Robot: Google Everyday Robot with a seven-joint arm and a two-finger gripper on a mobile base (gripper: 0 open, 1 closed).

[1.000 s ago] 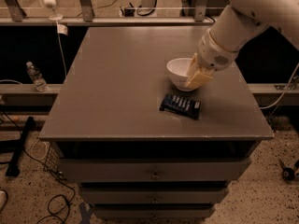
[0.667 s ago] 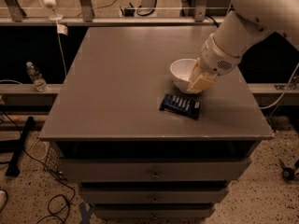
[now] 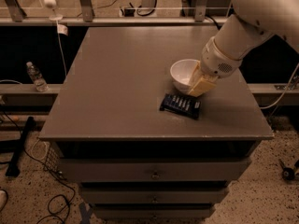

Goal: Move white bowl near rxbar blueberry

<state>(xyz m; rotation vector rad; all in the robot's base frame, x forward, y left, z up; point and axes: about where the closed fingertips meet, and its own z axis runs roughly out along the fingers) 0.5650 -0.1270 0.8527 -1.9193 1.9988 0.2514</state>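
Logged gripper (image 3: 202, 84) at right rim of white bowl (image 3: 182, 73), jaws opening; bowl spot just behind rxbar blueberry (image 3: 180, 105) barely changed versus earlier.

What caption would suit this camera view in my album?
End effector at the rim of the white bowl, which sits just behind the rxbar blueberry on a grey cabinet.

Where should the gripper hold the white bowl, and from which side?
By its thin rim, from above, on the picture's right side: the white bowl stands upright and open, and the gripper is at that rim. The rxbar blueberry lies in front.
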